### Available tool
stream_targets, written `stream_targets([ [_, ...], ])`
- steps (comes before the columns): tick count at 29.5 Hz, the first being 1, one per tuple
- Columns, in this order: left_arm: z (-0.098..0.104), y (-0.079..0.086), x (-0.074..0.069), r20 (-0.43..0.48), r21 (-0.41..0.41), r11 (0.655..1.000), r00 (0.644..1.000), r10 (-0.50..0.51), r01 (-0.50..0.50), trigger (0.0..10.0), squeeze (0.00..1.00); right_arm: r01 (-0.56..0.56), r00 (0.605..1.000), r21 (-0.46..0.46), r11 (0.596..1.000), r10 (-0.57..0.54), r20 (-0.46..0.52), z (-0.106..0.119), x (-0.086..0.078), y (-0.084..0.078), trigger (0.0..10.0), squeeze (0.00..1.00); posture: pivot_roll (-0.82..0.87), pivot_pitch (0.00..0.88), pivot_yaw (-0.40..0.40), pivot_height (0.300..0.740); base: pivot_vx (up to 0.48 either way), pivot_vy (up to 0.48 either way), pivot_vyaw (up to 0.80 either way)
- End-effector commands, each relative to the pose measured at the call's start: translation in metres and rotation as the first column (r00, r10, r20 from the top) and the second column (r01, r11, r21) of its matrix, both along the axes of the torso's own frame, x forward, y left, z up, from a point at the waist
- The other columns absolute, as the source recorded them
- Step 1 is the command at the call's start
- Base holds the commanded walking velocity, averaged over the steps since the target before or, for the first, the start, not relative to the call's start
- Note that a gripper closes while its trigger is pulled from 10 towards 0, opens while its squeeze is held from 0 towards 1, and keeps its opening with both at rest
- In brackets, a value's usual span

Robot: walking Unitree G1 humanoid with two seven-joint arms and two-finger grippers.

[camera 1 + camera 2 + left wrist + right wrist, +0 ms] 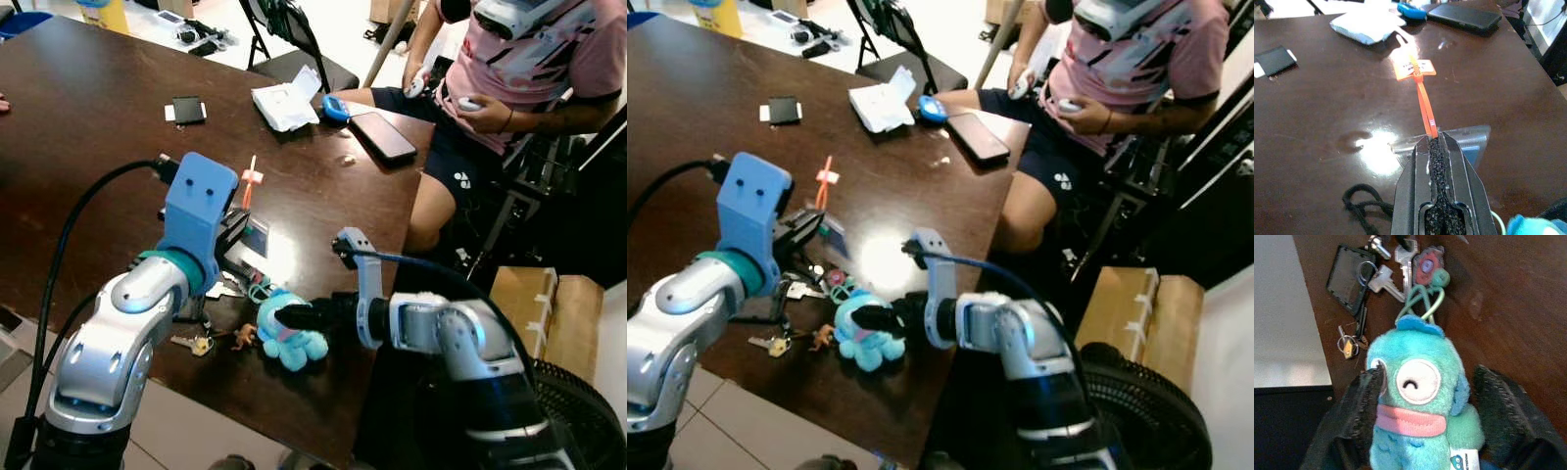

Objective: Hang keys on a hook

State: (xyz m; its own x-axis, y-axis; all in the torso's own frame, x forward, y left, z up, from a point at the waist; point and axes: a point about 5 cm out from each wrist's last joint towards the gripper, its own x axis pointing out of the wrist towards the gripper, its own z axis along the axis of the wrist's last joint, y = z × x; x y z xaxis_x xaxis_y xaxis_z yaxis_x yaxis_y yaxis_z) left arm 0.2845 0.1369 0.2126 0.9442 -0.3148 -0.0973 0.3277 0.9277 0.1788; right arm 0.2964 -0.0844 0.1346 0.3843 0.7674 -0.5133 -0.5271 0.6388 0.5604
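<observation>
While the keys (1396, 276) lie flat on the dark wooden table (88, 117) near its front edge, the job is barely underway: no key is lifted, nothing hung. The bunch is a tangle of silver keys, a red flower charm and a green loop that ties it to a blue plush toy (1418, 396), with a small black pouch (1349, 279) alongside and one stray key (196, 344) lying just apart.

And the right gripper (1425, 396) is in position! Its two black fingers are spread, one on each side of the plush, close against the fur but not yet squeezing it, as far as I can judge. Closing, lifting and carrying the whole bunch are all to come.

The left gripper (1439, 161) hangs over the table just beyond the keys, its fingers pressed together on an orange zip tie (1420, 93), with a clear plastic sleeve (1469, 142) at their tips.

Now the snag: no hook can be made out anywhere, so the destination is unknown. The left arm covers part of the key bunch from the head views. Across the table corner sits a person (509, 88) holding controllers, cut off at the top.
</observation>
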Motion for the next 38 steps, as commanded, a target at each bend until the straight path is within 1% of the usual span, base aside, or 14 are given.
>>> stream_targets([
  [1, -0.002, 0.000, -0.003, -0.010, -0.005, 1.000, 1.000, 0.002, -0.002, 10.0, 0.02, 0.013, 0.994, -0.059, 0.998, -0.019, -0.105, -0.019, -0.007, -0.004, 2.5, 0.00, 0.11, 0.135, 0.011, 0.740, 0.000, 0.000, 0.00],
  [2, -0.002, -0.001, -0.004, -0.012, -0.008, 1.000, 1.000, 0.003, -0.003, 10.0, 0.03, 0.009, 0.994, -0.067, 0.998, -0.016, -0.107, -0.019, -0.005, -0.004, 0.0, 0.00, 0.11, 0.141, 0.008, 0.740, 0.000, 0.000, 0.00],
  [15, -0.005, -0.001, -0.006, -0.028, -0.022, 0.999, 0.999, 0.022, -0.023, 10.0, 0.03, -0.018, 0.993, -0.059, 0.998, 0.011, -0.120, -0.015, -0.004, 0.004, 0.0, 0.00, 0.11, 0.153, 0.001, 0.740, 0.000, 0.000, 0.00],
  [19, -0.004, -0.001, -0.005, -0.028, -0.023, 0.999, 0.999, 0.026, -0.026, 10.0, 0.03, 0.005, 0.993, -0.021, 1.000, -0.007, -0.121, -0.013, -0.002, 0.005, 0.0, 0.00, 0.12, 0.148, 0.007, 0.740, 0.000, 0.000, 0.00],
  [20, -0.004, 0.000, -0.004, -0.028, -0.023, 0.999, 0.999, 0.030, -0.030, 10.0, 0.03, 0.021, 0.993, 0.037, 0.999, -0.017, -0.115, -0.012, 0.000, 0.005, 0.0, 0.00, 0.12, 0.139, 0.013, 0.740, 0.000, 0.000, 0.00],
  [23, -0.004, 0.000, -0.004, -0.028, -0.024, 0.999, 0.999, 0.030, -0.031, 10.0, 0.02, 0.025, 0.994, 0.059, 0.998, -0.018, -0.112, -0.011, 0.001, 0.005, 0.0, 0.00, 0.12, 0.139, 0.013, 0.740, 0.000, 0.000, 0.00],
  [24, -0.004, 0.000, -0.003, -0.027, -0.023, 0.999, 0.999, 0.032, -0.032, 10.0, 0.03, 0.036, 0.994, 0.105, 0.994, -0.025, -0.103, -0.009, 0.002, 0.005, 0.0, 0.00, 0.12, 0.134, 0.015, 0.740, 0.000, 0.000, 0.00],
  [25, -0.004, 0.000, -0.003, -0.027, -0.023, 0.999, 0.999, 0.032, -0.032, 10.0, 0.03, 0.036, 0.994, 0.105, 0.994, -0.025, -0.103, -0.009, 0.002, 0.005, 0.0, 0.00, 0.12, 0.134, 0.015, 0.740, 0.000, 0.000, 0.00],
  [26, -0.003, 0.000, -0.003, -0.025, -0.023, 0.999, 0.999, 0.034, -0.034, 10.0, 0.02, 0.039, 0.997, 0.153, 0.988, -0.027, -0.076, -0.006, 0.004, 0.004, 0.0, 0.00, 0.12, 0.126, 0.015, 0.740, 0.000, 0.000, 0.00],
  [27, -0.003, 0.000, -0.003, -0.025, -0.023, 0.999, 0.999, 0.034, -0.034, 10.0, 0.02, 0.039, 0.997, 0.153, 0.988, -0.027, -0.076, -0.006, 0.004, 0.004, 0.0, 0.00, 0.12, 0.126, 0.015, 0.740, 0.000, 0.000, 0.00],
  [29, -0.002, 0.002, -0.002, -0.013, -0.026, 0.999, 0.999, 0.041, -0.041, 10.0, 0.03, 0.039, 0.999, 0.260, 0.965, -0.043, 0.009, 0.003, 0.005, 0.003, 0.0, 0.00, 0.13, 0.103, 0.021, 0.740, 0.000, 0.000, 0.00],
  [33, -0.001, 0.003, -0.002, -0.009, -0.027, 0.999, 0.999, 0.043, -0.044, 10.0, 0.03, 0.050, 0.997, 0.290, 0.956, -0.064, 0.037, 0.006, 0.006, 0.002, 0.0, 0.00, 0.12, 0.093, 0.025, 0.740, 0.000, 0.000, 0.00],
  [37, 0.000, 0.005, -0.001, -0.002, -0.025, 0.999, 0.999, 0.048, -0.048, 10.0, 0.03, 0.062, 0.989, 0.335, 0.940, -0.103, 0.105, 0.015, 0.006, -0.002, 0.0, 0.00, 0.12, 0.087, 0.026, 0.740, 0.000, 0.000, 0.00],
  [38, 0.001, 0.007, -0.001, 0.009, -0.027, 0.998, 0.998, 0.059, -0.059, 10.0, 0.02, 0.052, 0.966, 0.350, 0.935, -0.137, 0.221, 0.030, 0.007, -0.003, 0.0, 0.00, 0.13, 0.070, 0.026, 0.740, 0.000, 0.000, 0.00],
])
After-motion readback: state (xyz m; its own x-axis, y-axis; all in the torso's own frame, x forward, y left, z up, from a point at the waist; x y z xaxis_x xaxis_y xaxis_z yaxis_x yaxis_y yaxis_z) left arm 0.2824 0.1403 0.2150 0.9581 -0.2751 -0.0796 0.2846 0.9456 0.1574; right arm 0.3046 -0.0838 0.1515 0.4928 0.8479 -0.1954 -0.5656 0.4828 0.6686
